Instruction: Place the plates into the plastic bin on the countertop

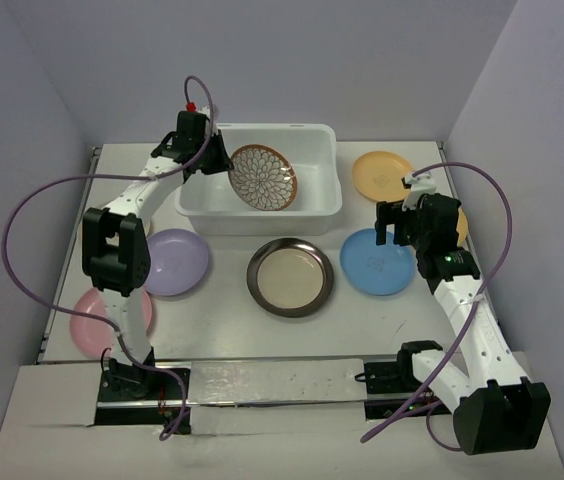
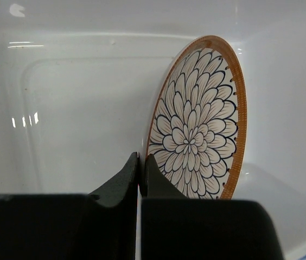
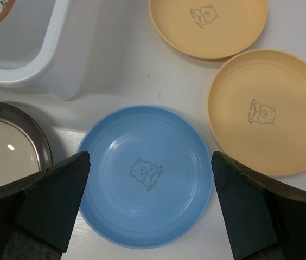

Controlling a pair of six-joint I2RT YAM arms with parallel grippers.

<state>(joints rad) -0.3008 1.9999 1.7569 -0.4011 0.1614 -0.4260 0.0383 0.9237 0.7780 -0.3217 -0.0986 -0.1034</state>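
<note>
Bin (image 1: 262, 222) x1 w/ 1 plate (image 1: 262, 177)

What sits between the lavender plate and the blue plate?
The silvery metal plate, flat on the countertop, seen in the top external view.

The left gripper (image 1: 205, 160) has its jaws closed on the rim of a brown round plate with a white petal pattern (image 1: 263, 177), tilted on edge inside the white rectangular plastic bin (image 1: 262, 220). The right gripper (image 1: 396, 228) hangs with jaws spread above the far edge of a blue round plate (image 1: 375, 265). Left of these jaws lies a silvery round metal plate (image 1: 290, 277), and beyond them a yellow-orange round plate (image 1: 382, 175). A lavender round plate (image 1: 177, 262) and a pink round plate (image 1: 87, 315) lie nearer than the left jaws.
</note>
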